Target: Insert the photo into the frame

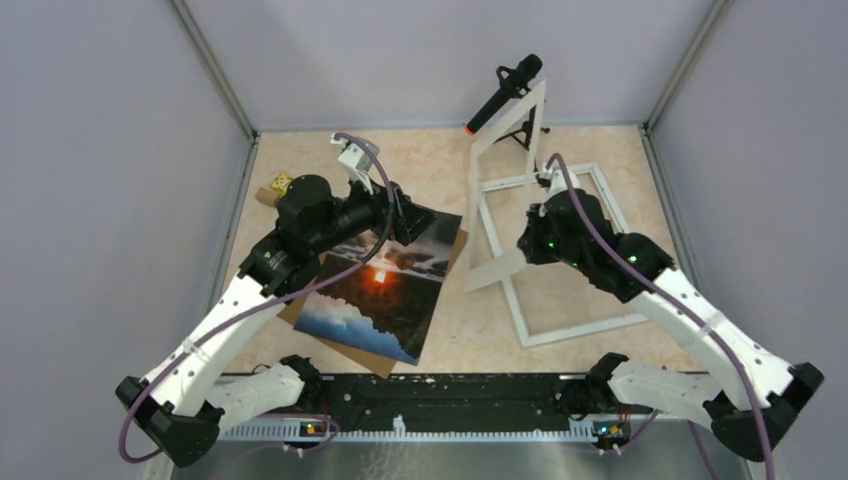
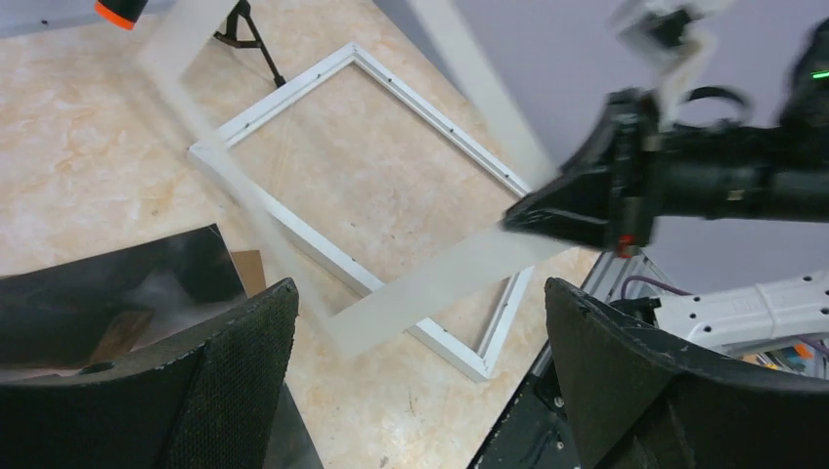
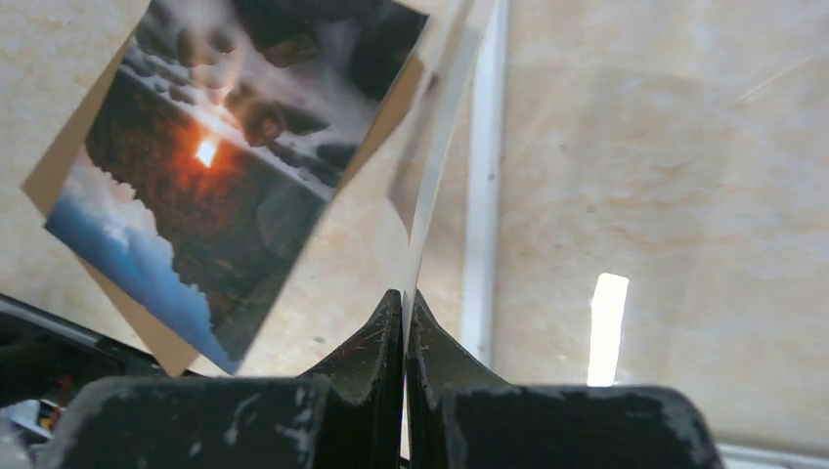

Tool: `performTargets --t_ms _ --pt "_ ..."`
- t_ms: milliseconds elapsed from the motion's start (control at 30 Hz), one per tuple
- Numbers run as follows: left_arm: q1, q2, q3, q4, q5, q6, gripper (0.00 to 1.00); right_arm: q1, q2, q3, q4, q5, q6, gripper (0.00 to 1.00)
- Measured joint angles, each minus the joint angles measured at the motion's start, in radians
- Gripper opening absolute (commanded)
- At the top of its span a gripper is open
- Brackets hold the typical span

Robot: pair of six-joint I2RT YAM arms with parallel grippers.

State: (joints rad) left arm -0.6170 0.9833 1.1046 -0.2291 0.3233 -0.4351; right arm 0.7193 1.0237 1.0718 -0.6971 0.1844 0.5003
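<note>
Orange at the middle of the photo point(image 1: 385, 290), lying face up on the board point(image 3: 156, 342), left of centre on the table point(image 1: 440, 160). Pointing its blue-white end toward the arm bases and its dark-cloud end away. Showing brown slivers of the board along the left and near edges. Not yet sitting in the frame point(image 1: 585, 330); lying apart from it, with bare table between.

Lying flat to the right as thin white moulding, with tabletop showing through the opening.

Hovering over the photo's far end with the left gripper point(image 1: 410, 218), fingers point(image 2: 225, 391) spreading wide and clasping nothing. Showing, in the left wrist view, the print's dark corner just beside one finger; not telling whether touching or apart.

Pinching the mat point(image 1: 495, 268) with the right gripper point(image 3: 404, 298), fingers pressing tight together on the lower strip. Holding it off the table, standing nearly on edge and leaning, above the frame's left rail, between photo and frame. Looking smeared and half see-through in the left wrist view; appearing edge-on as a thin white line in the right wrist view.

Standing beyond the mat at the table's far edge: a mic point(image 1: 505, 90), black with an orange tip, on a small tripod point(image 1: 522, 135).
</note>
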Motion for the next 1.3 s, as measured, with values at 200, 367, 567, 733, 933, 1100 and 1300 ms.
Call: performTargets --t_ms 200,367,567,733,933,1100,1300 --pt "0.0 0.092 0.035 0.008 -0.003 0.015 0.98 0.0 -0.095 0.302 -0.311 0.155 -0.227 0.0" --pt "0.0 0.133 0.035 0.026 -0.002 0.015 0.98 0.0 -0.15 0.496 -0.46 0.335 -0.373 0.0" --pt "0.0 0.154 0.031 0.055 -0.009 0.037 0.98 0.0 -0.134 0.527 -0.562 0.468 -0.512 0.0" --pt "0.0 0.152 -0.037 0.079 -0.054 0.077 0.98 0.0 -0.035 0.384 -0.58 0.475 -0.552 0.0" --pt "0.0 0.154 -0.075 0.072 -0.083 0.104 0.99 0.036 0.029 0.103 -0.512 0.419 -0.542 0.0" --pt "0.002 0.154 -0.078 0.077 -0.087 0.109 0.98 0.072 0.031 0.082 -0.494 0.451 -0.509 0.0" --pt "0.007 0.154 -0.085 0.08 -0.087 0.109 0.98 0.061 0.07 0.082 -0.459 0.488 -0.482 0.0"
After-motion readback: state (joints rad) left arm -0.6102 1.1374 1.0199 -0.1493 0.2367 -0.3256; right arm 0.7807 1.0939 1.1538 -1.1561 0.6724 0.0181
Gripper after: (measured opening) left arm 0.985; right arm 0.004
